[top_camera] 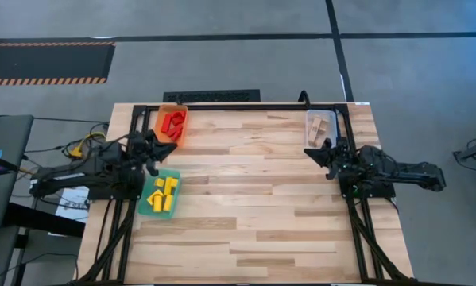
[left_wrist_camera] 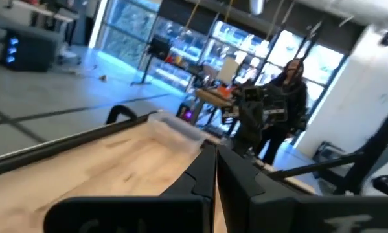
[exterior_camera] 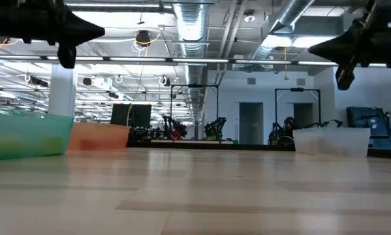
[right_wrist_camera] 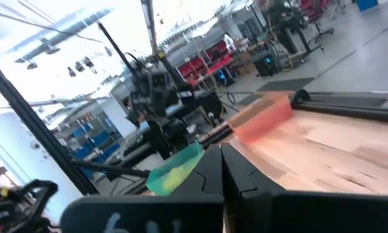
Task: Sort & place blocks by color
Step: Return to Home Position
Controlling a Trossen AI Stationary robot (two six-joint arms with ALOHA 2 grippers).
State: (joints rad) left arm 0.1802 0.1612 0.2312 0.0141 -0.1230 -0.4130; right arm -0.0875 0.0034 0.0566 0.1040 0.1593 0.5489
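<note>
While blocks (top_camera: pixel 172 123) sit sorted in 3 bins (top_camera: pixel 182 113), left gripper (top_camera: pixel 164 148) closed mid left of frame, right gripper (top_camera: pixel 311 152) closed mid right

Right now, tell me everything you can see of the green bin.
The green bin is a small translucent plastic tub, rectangular with rounded corners and open on top. It sits upright and slightly skewed on the left side of the table, apart from the orange bin. Yellow blocks lie piled inside. The left gripper hangs raised between the two bins, not touching it.
</note>
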